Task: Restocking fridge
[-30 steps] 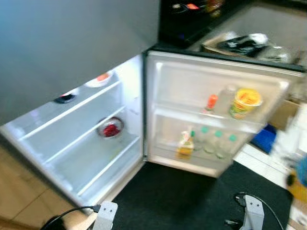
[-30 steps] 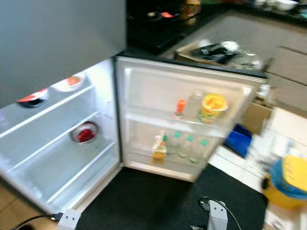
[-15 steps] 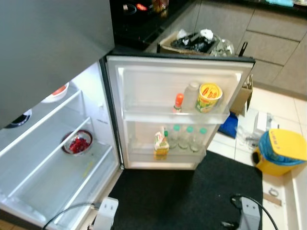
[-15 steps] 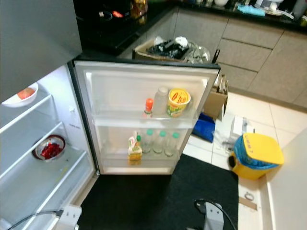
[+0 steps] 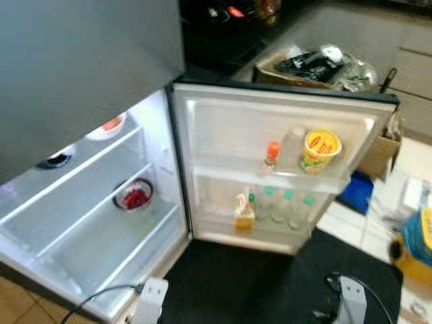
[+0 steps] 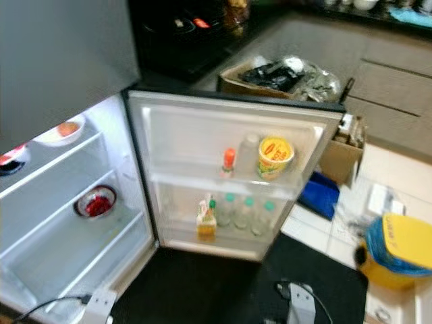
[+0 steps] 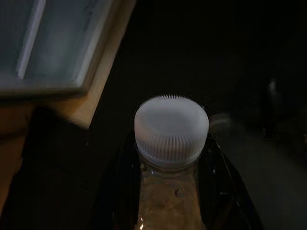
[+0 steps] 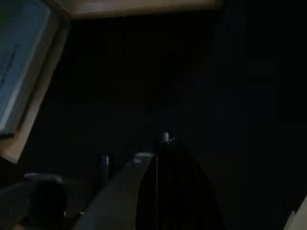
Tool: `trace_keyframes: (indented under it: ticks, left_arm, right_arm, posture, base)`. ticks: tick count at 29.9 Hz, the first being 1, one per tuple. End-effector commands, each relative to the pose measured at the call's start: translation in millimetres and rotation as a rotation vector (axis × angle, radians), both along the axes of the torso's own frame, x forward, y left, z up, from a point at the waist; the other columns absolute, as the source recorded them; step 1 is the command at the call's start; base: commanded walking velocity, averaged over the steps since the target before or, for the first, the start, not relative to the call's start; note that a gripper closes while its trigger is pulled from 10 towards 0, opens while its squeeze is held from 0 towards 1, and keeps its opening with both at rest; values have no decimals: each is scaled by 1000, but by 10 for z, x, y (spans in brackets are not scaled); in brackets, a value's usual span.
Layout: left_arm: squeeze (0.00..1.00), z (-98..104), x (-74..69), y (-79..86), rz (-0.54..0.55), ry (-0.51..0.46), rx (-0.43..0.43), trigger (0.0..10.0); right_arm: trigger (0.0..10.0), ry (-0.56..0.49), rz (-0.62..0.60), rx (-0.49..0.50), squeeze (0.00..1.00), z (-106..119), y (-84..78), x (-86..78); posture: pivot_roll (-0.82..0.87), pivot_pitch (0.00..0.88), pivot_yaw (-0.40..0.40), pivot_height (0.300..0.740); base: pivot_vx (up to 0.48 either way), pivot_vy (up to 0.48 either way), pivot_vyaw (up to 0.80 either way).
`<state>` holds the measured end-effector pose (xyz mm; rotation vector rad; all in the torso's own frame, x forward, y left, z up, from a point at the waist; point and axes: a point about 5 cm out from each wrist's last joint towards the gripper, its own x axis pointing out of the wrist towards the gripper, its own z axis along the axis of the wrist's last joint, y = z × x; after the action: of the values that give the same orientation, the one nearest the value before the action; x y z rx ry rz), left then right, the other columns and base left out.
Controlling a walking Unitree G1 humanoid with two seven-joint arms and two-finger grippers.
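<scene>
The left gripper (image 7: 171, 191) has its fingers clamped on a bottle (image 7: 171, 139), cap pointing away from the wrist; the open fridge (image 5: 88, 223) lies ahead and left. Whether the right gripper's (image 8: 165, 143) fingers are apart, I cannot tell.

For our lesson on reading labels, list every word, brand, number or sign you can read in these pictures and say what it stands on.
No text can be read.
Yellow tub on the fridge door's upper shelf: red label print, too blurred.
Yellow carton on the lower shelf: print too small.
Bottle in the left gripper: plain white cap, no lettering.
</scene>
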<state>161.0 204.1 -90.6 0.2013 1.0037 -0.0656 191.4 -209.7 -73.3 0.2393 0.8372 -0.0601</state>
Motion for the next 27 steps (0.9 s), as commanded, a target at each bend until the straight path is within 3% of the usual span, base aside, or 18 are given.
trace_keyframes:
  ticks: [1,6,14,17,27]
  left_arm:
    - [0,-27,-66,13,9,24,2,10000]
    - [0,-26,-61,4,6,23,-2,10000]
    - [0,-28,-62,1,23,24,-12,10000]
    - [0,-29,-69,38,48,29,27,10000]
    - [0,-21,-50,33,93,18,-20,10000]
  right_arm:
    - [10000,52,5,-6,0,-71,-15,-140]
    - [10000,53,10,-4,0,-74,-5,-143]
    - [10000,52,19,0,0,-76,20,-139]
    - [10000,56,28,-1,0,-79,26,-143]
    - [10000,58,38,-3,0,-79,27,-143]
  posture:
    - [-81,103,-15,740]
    - [-83,105,-17,740]
    - [-83,105,-14,740]
    - [-83,105,-14,740]
    - [-83,100,-19,740]
  base:
    - [0,0,0]
    - [0,0,0]
    - [0,-391,0]
    - [0,0,0]
    - [0,0,0]
